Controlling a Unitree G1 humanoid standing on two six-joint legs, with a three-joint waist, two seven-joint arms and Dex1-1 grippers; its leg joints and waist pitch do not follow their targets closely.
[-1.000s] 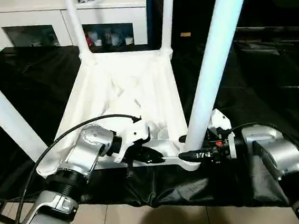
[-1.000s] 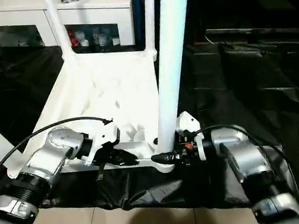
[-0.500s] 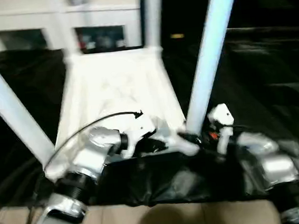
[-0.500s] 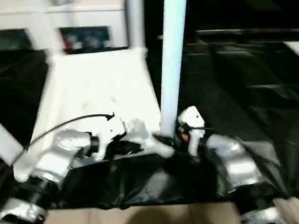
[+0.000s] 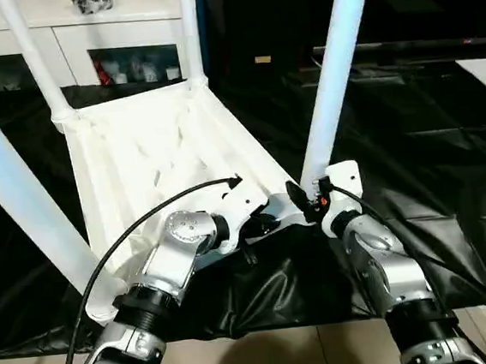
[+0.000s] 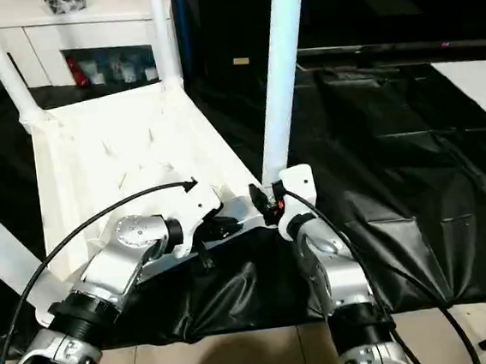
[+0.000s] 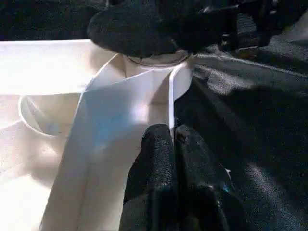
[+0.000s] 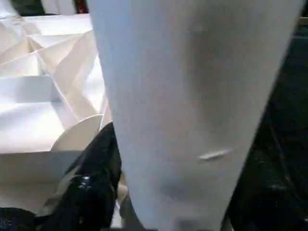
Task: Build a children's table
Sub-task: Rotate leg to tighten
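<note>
White table legs (image 5: 329, 88) upright in corner sockets (image 7: 156, 65).

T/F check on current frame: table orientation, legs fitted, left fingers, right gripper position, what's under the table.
1. The table top lies underside up, ribs showing. True.
2. Only two legs are fitted. False: four legs stand up from the corners, including the near-right leg.
3. The left gripper has its fingers pinched on the table top's thin edge wall. True.
4. The right gripper is at the far-left leg. False: it is at the base of the near-right leg.
5. The table rests on a black sheet. True.
</note>
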